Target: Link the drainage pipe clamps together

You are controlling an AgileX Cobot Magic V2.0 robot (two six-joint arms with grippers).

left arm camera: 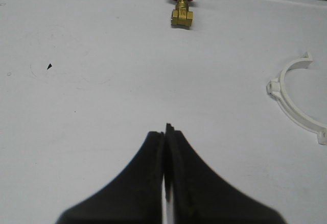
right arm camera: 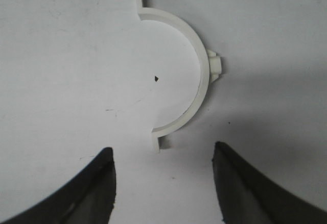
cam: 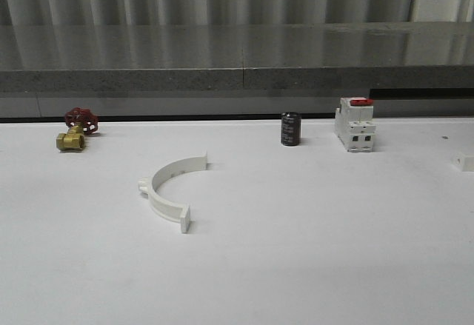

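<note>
The left gripper [left arm camera: 165,132] is seen with its black fingers pressed together on nothing, above bare white table [cam: 311,251]. 1 clamp half [cam: 169,190] lies flat left of centre; a 2nd clamp half [right arm camera: 186,71] lies just ahead of the spread, empty right gripper [right arm camera: 163,155], possibly the white piece at the table's right edge.

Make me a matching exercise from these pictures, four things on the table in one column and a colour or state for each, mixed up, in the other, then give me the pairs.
Column one:
1. valve
2. capacitor
3. breaker
4. left gripper

Column two:
A. white body with a red top
B. shut, holding nothing
C. brass body with a red handwheel
D. dark cylinder standing upright

Pairs: 1-C, 2-D, 3-A, 4-B
</note>
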